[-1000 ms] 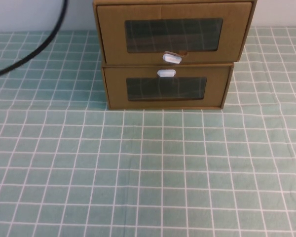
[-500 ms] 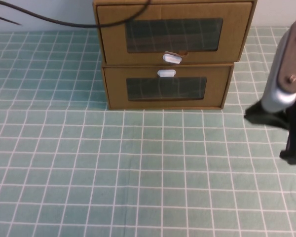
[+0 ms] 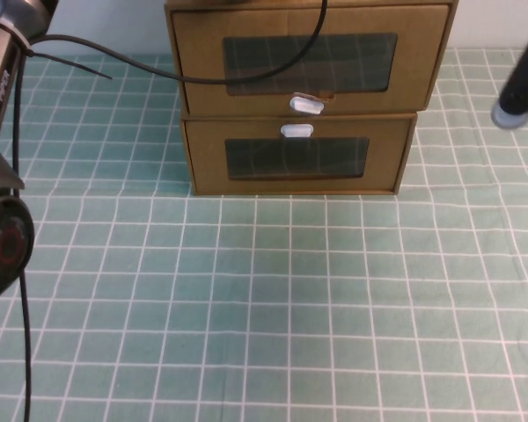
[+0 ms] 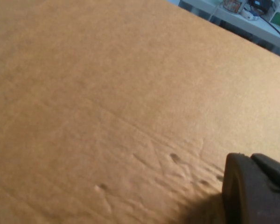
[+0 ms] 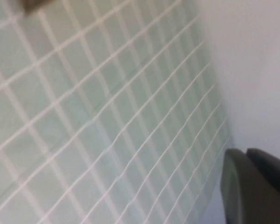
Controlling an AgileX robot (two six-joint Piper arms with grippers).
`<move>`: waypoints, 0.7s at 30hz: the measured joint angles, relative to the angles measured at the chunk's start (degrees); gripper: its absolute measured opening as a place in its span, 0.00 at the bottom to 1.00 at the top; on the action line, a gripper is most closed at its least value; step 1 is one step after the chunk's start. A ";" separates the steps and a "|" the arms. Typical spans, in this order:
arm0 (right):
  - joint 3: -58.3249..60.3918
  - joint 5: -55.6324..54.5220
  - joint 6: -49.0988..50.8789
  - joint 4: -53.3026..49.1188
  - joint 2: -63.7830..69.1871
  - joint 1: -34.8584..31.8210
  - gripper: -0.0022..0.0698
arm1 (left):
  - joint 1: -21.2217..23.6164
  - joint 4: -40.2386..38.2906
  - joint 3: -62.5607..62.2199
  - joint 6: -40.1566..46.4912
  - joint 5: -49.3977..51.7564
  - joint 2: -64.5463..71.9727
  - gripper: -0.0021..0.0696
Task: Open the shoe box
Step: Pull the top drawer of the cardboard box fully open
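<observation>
Left claw (image 4: pixel 255 187), opening indiscernible, hangs close over the upper shoe box (image 3: pixel 308 57) at the table's (image 3: pixel 246 308) far middle; right claw (image 5: pixel 255 185), shut and empty, hangs rightward. Advisable: pull the white tab (image 3: pixel 306 104) straight outward.

Left arm (image 3: pixel 2 167): dark links along the table's (image 3: pixel 290 299) left edge, reaching up toward the far left corner. Left gripper (image 4: pixel 256 191): outside the high view, toward the far edge; only a dark part shows on its wrist camera. Right arm (image 3: pixel 519 88): one dark link at the far right edge. Right gripper (image 5: pixel 254 186): closed, raised above the table.
</observation>
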 joint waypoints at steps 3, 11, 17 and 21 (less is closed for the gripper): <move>0.00 -7.75 1.07 -5.42 0.00 2.11 0.01 | 0.00 0.00 0.00 -1.02 0.35 0.00 0.02; 0.00 -9.17 10.94 -30.26 3.94 18.02 0.01 | -0.12 0.00 0.00 -2.39 0.48 0.00 0.02; 0.12 -0.44 34.64 -51.29 10.70 28.13 0.01 | -0.36 0.00 0.00 -2.97 0.48 0.00 0.02; 0.12 0.20 42.53 -55.82 17.02 29.23 0.01 | -0.36 0.00 0.00 -3.75 0.48 0.00 0.02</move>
